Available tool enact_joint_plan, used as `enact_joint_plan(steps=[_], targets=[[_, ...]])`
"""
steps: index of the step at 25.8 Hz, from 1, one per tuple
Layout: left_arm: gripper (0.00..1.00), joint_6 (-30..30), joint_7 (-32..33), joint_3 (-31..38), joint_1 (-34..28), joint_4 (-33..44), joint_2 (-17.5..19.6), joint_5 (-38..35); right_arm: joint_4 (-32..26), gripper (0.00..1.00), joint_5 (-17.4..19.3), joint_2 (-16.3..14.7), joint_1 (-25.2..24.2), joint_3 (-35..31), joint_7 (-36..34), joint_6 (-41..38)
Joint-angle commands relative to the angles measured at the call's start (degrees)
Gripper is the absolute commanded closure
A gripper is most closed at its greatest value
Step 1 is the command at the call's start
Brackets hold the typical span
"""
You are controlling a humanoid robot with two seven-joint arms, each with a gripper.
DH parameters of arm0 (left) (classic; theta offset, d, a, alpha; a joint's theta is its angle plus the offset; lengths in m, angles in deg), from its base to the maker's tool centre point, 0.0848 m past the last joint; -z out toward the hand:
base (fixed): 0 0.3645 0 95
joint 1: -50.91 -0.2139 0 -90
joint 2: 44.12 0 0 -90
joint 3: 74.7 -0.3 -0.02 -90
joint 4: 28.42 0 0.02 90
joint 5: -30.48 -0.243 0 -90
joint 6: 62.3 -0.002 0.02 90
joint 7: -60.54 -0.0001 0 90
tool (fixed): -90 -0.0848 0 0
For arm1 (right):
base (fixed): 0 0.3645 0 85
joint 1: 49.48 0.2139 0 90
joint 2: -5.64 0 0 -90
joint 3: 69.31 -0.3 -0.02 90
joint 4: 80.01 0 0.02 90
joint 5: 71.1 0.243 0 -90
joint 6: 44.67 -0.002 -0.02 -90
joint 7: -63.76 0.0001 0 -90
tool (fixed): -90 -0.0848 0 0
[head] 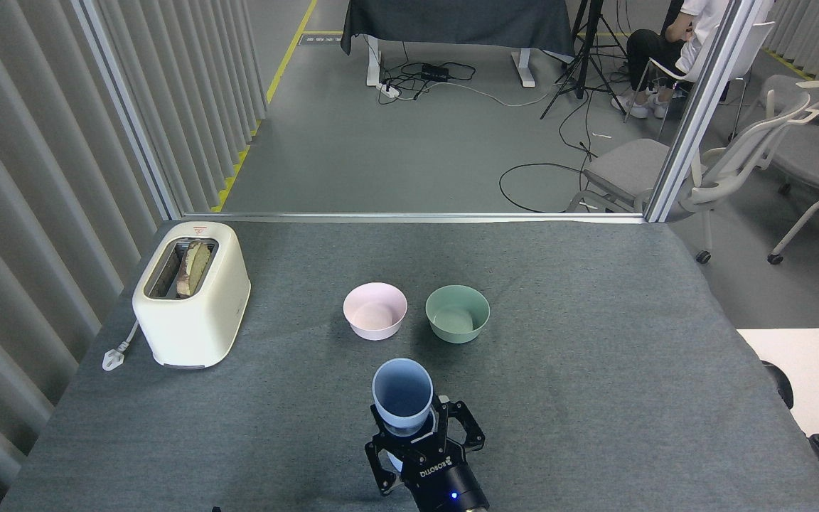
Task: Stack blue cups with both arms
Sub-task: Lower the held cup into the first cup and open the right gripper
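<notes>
One blue cup (402, 393) is held upright and open-topped above the front middle of the table, just in front of the two bowls. My right gripper (415, 435) comes up from the bottom edge and is shut on the cup's lower part, its black fingers (468, 432) spread to either side. A pale blue sliver (394, 464) shows under the gripper body between the finger links. It looks like the rim of a second blue cup, mostly hidden. My left gripper is out of view.
A pink bowl (375, 310) and a mint-green bowl (457, 313) sit side by side behind the cup. A cream toaster (191, 293) with bread in it stands at the left, its plug (115, 355) on the grey table cloth (594, 355).
</notes>
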Motion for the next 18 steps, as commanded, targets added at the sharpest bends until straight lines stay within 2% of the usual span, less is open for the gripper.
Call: enact_joint_plan(steps=[1,18], targets=[[0.0,0.0,0.0,0.0,0.0,0.0,0.0,0.0,-0.1,0.29,-0.1,0.0,-1.1,0.1,-0.2,0.0],[0.0,0.0,0.0,0.1,0.0,-0.1,0.0,0.5,0.7,0.28,0.7,-0.4,-2.5,-0.1,-0.6,0.4]])
